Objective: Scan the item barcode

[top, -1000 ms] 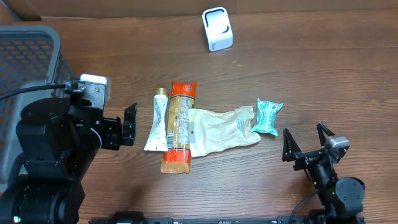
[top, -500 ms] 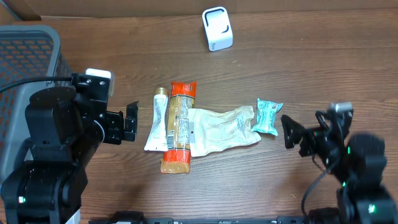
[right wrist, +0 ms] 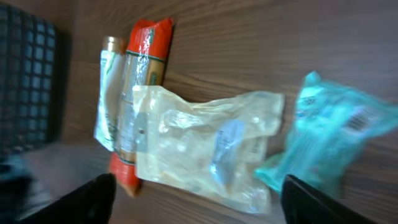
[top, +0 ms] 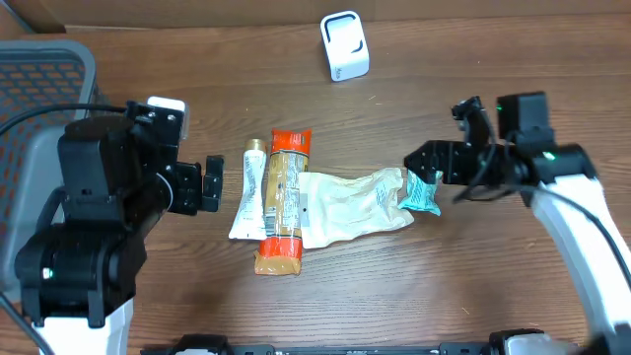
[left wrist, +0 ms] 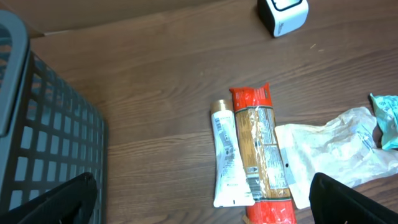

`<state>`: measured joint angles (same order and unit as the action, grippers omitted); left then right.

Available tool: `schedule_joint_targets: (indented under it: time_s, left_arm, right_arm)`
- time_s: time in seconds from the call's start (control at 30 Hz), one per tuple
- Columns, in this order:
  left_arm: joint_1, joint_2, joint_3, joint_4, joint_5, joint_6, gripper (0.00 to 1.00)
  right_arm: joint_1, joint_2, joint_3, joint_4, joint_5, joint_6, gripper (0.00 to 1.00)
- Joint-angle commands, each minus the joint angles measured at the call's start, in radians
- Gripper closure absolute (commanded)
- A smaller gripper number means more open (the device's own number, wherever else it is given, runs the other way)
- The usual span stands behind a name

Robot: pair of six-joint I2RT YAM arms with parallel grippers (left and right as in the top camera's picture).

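Observation:
Mid-table lie a white tube (top: 250, 191), a red-and-tan pasta pack (top: 284, 202), a clear plastic bag (top: 350, 205) and a teal packet (top: 423, 186). The white scanner (top: 344, 45) stands at the far edge. My left gripper (top: 210, 184) is open, just left of the tube. Its wrist view shows the tube (left wrist: 227, 155) and the pasta pack (left wrist: 264, 155) with a barcode strip facing up. My right gripper (top: 439, 133) hovers open over the teal packet's far end. Its blurred wrist view shows the clear bag (right wrist: 205, 149) and teal packet (right wrist: 329, 134) ahead of empty jaws.
A grey mesh basket (top: 39, 89) fills the left edge beside my left arm, and its wall (left wrist: 43, 137) also shows in the left wrist view. A cardboard wall runs along the back behind the scanner (left wrist: 283, 14).
My right arm has moved from the table's front edge and swung back and left, to above the teal packet. The left arm has shifted slightly away from me. The items have not moved.

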<state>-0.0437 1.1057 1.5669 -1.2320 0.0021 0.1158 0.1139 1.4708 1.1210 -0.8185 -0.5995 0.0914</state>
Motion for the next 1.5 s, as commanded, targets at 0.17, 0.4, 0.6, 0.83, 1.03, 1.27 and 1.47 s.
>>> schedule_joint_targets:
  time_s: [0.17,0.4,0.6,0.83,1.03,1.27,1.47]
  left_arm:
    - [0.005,0.067,0.012,0.002,-0.013,0.019,0.01]
    - [0.005,0.141,0.012,0.002,-0.013,0.019,0.0]
    - [0.005,0.213,0.012,0.002,-0.013,0.019,0.0]
    - [0.005,0.316,0.012,0.002,-0.013,0.019,0.01]
    - [0.005,0.396,0.012,0.002,-0.013,0.019,0.01]
    - [0.005,0.486,0.012,0.003,-0.013,0.019,0.0]
    - [0.005,0.568,0.012,0.003,-0.012,0.019,0.01]
  right_arm:
    - [0.072,0.278,0.016,0.075,-0.125,0.105,0.27]
    - [0.088,0.325,0.011,0.066,0.025,0.198,0.29]
    - [0.087,0.325,0.011,0.011,0.207,0.223,0.28]
    - [0.087,0.325,0.011,-0.029,0.37,0.259,0.27]
    - [0.071,0.325,0.016,-0.033,0.427,0.266,0.24]
    - [0.013,0.286,0.075,-0.044,0.331,0.164,0.24]
    - [-0.156,0.168,0.096,-0.09,0.223,0.085,0.19]
